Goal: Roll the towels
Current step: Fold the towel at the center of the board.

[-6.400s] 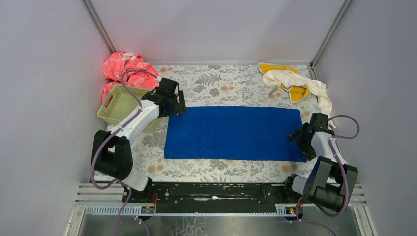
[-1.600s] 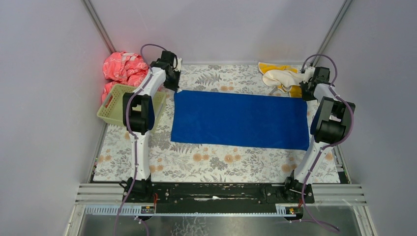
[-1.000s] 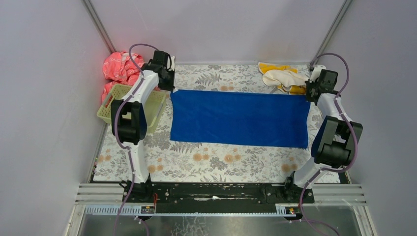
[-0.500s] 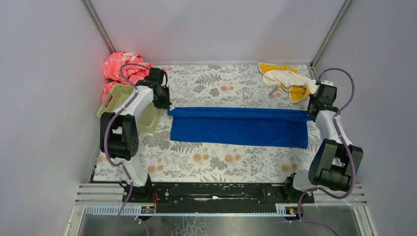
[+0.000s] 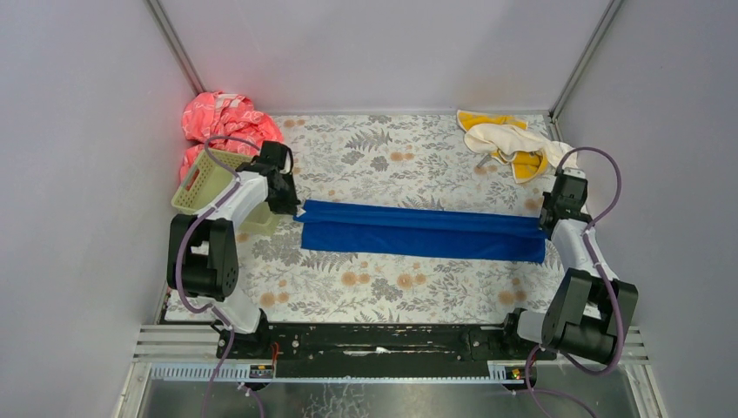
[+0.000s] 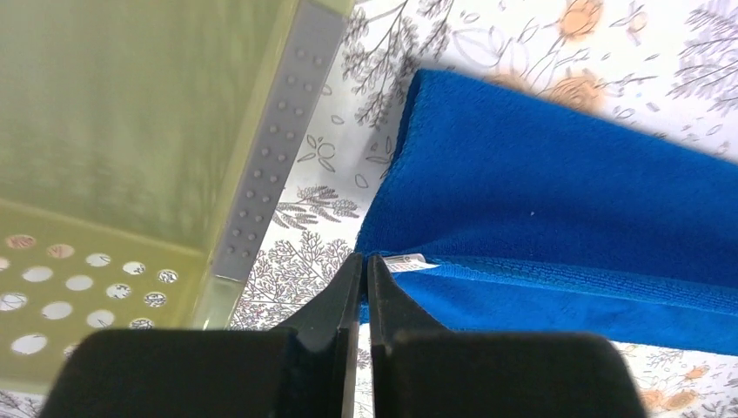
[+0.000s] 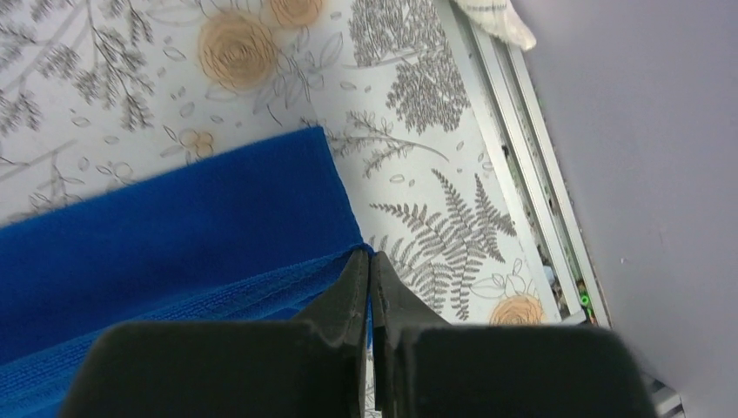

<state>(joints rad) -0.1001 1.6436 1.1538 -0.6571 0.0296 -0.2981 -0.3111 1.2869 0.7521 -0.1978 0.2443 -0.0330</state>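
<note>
The royal blue towel (image 5: 422, 232) lies across the middle of the floral table as a long band, its far half folded toward the near edge. My left gripper (image 5: 293, 205) is shut on the blue towel's (image 6: 557, 200) left corner by the white label. My right gripper (image 5: 545, 223) is shut on the blue towel's (image 7: 174, 235) right corner. In the wrist views, both the left gripper (image 6: 365, 258) and the right gripper (image 7: 368, 253) pinch blue cloth between closed jaws. The cream-white towel (image 5: 513, 139) lies crumpled over the yellow-orange towel (image 5: 527, 165) at the back right.
A pale green perforated basket (image 5: 202, 183) stands at the left edge, close beside my left arm; its wall (image 6: 139, 131) fills the left of the left wrist view. A pink-red patterned cloth (image 5: 218, 117) is bunched behind it. Grey walls and a metal rail (image 7: 531, 165) bound the table.
Both grippers have pulled the blue towel's far edge toward the near side, folding it lengthwise. The towel has gone from a wide rectangle to a narrow band.
</note>
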